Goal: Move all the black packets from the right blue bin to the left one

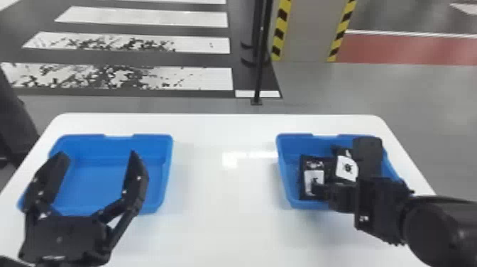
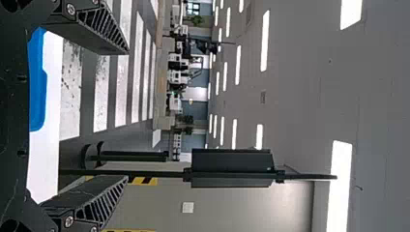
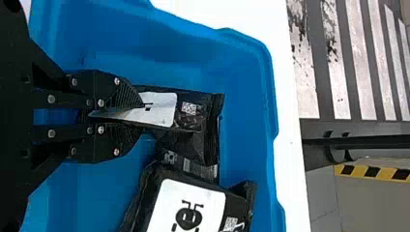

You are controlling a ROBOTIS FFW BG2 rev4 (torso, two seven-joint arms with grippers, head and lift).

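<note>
My left gripper (image 1: 98, 154) hangs open over the near part of the left blue bin (image 1: 96, 177), with no packet in it. In the left wrist view this gripper (image 2: 126, 115) has its two fingers wide apart. Over the right blue bin (image 1: 296, 142), my right gripper (image 1: 316, 187) reaches down to the leftmost black packet (image 1: 314, 165). The right wrist view has the gripper (image 3: 139, 116) shut on the white-labelled near end of that packet (image 3: 196, 108). Beside it lies another black packet (image 3: 186, 205), and dark wrapping shows between and partly under the two.
Both bins stand on a white table (image 1: 220, 199), with a wide stretch of tabletop between them. Beyond the far table edge rise a black pole (image 1: 260, 71) and a grey column (image 1: 307, 32) with yellow-black edges.
</note>
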